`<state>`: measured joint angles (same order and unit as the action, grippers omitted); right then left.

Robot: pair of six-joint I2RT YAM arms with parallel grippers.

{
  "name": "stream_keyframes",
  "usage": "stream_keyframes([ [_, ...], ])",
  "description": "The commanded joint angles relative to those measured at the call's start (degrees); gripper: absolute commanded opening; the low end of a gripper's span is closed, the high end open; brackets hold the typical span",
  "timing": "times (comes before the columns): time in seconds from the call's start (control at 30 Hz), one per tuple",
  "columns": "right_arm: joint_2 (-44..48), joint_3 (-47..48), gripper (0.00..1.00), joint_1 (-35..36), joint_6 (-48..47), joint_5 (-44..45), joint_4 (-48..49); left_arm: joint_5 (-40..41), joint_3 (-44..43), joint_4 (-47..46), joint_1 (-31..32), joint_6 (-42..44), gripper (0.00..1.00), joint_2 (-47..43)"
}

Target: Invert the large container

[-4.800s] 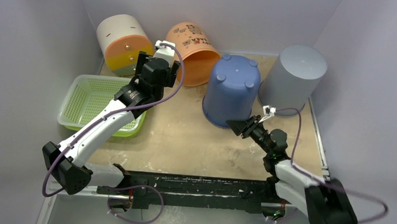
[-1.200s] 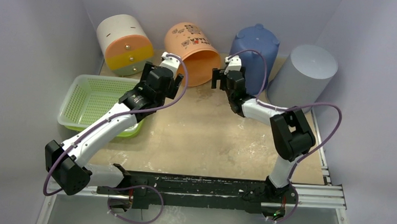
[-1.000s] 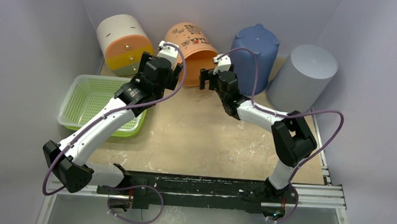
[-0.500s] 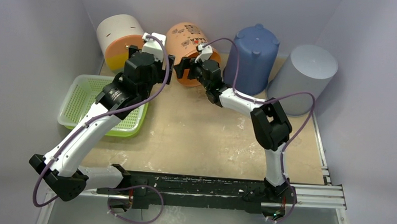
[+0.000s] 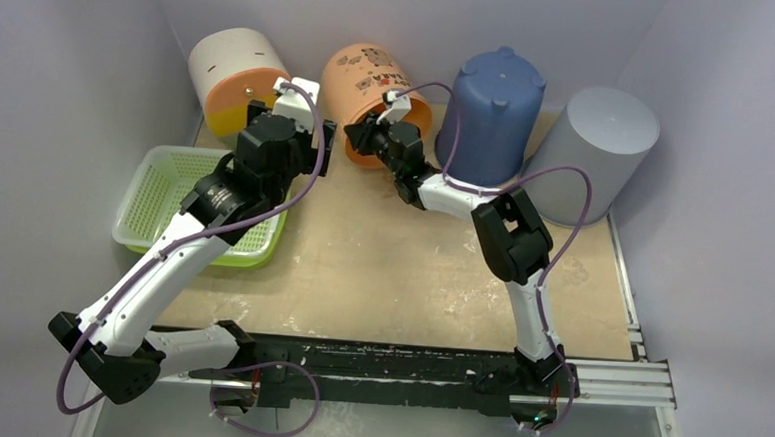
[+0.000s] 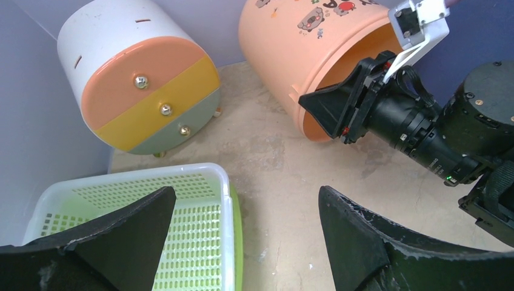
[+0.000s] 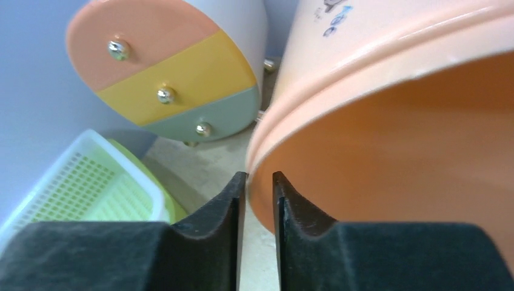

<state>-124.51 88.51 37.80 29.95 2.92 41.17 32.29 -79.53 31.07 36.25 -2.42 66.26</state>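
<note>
The orange bucket (image 5: 376,83) lies on its side at the back, its mouth facing the front right. My right gripper (image 5: 356,134) is at the left part of its rim. In the right wrist view (image 7: 259,176) the fingers are nearly closed with the orange rim (image 7: 394,151) between them. The left wrist view shows the bucket (image 6: 303,48) and the right gripper (image 6: 312,106) at its rim. My left gripper (image 5: 290,121) is open and empty (image 6: 245,206), above the table by the basket's right edge, left of the bucket.
A white drum with an orange, yellow and green face (image 5: 238,81) lies at the back left. A green basket (image 5: 179,203) sits on the left. A blue bucket (image 5: 489,114) and a grey bin (image 5: 592,149) stand upside down at the back right.
My right arm swung left from the blue bucket to the orange bucket's rim and its jaws narrowed onto it. My left gripper barely moved.
</note>
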Motion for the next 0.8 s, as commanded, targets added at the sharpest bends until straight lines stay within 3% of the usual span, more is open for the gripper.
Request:
stream_keyframes([
  [0.0, 0.44, 1.29, 0.18, -0.03, 2.07, -1.39, 7.11, 0.09, 1.03, -1.23, -0.22, -0.12, 0.85, -2.17],
  [0.07, 0.81, -0.19, 0.05, -0.09, 2.36, -1.59, 7.94, 0.14, 1.23, -1.11, -0.27, -0.27, 0.85, -2.62],
  [0.13, 1.38, -1.85, 0.0, -0.07, 2.83, -1.77, 9.17, 0.32, 1.37, -1.06, -0.22, -0.39, 0.85, -2.86],
  [0.43, 13.19, -17.47, 0.0, 1.27, 2.31, -0.65, 14.19, 0.67, -0.41, -0.49, -0.21, -0.74, 0.85, -3.46],
  [0.6, 24.9, -27.08, 0.0, 3.11, 1.6, 2.39, 10.36, 0.59, -1.15, -0.41, -0.26, -0.83, 0.85, -3.4],
  [0.77, 34.63, -36.65, 0.0, 3.33, 1.97, -0.19, 5.39, 0.64, -0.51, -0.45, -0.24, -1.13, 0.85, -3.86],
])
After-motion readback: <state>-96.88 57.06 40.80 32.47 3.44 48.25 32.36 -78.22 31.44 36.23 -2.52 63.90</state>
